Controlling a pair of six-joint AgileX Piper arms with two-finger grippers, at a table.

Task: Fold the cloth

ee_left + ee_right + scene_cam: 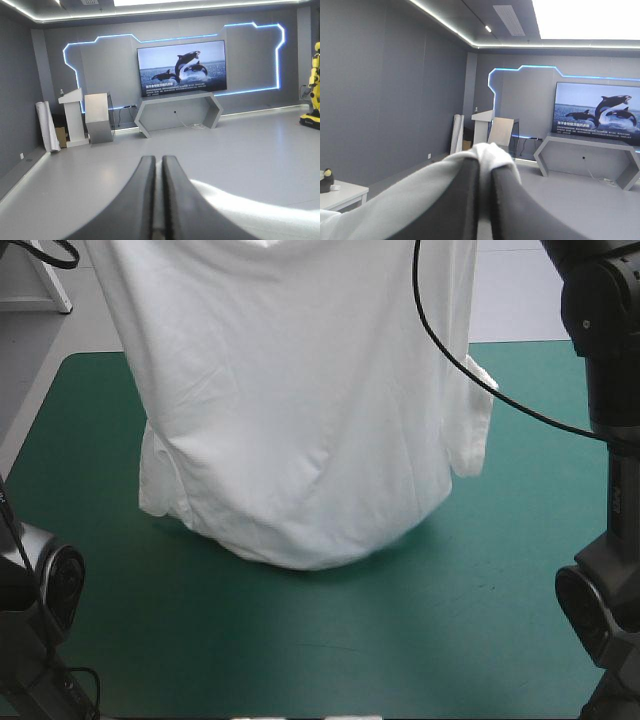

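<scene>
The table (520,490) carries a smooth teal-green cover (300,640), its far left corner rounded. A white short-sleeved T-shirt (300,420) hangs down to the cover at mid-table; whether its lower edge rests there cannot be told.

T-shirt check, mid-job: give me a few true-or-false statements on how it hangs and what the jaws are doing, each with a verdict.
1. The T-shirt hangs lifted, and its lower end reaches the teal-green cover. True.
2. The T-shirt lies spread flat on the table. False: it hangs down from above the high view's top edge, and its lower end and both sleeves hang over the cover.
3. The jaws of the right gripper pinch white cloth, which drapes over one of them. True.
4. The jaws of the left gripper stand wide apart. False: they are all but shut, with only a thin slit between them.
</scene>
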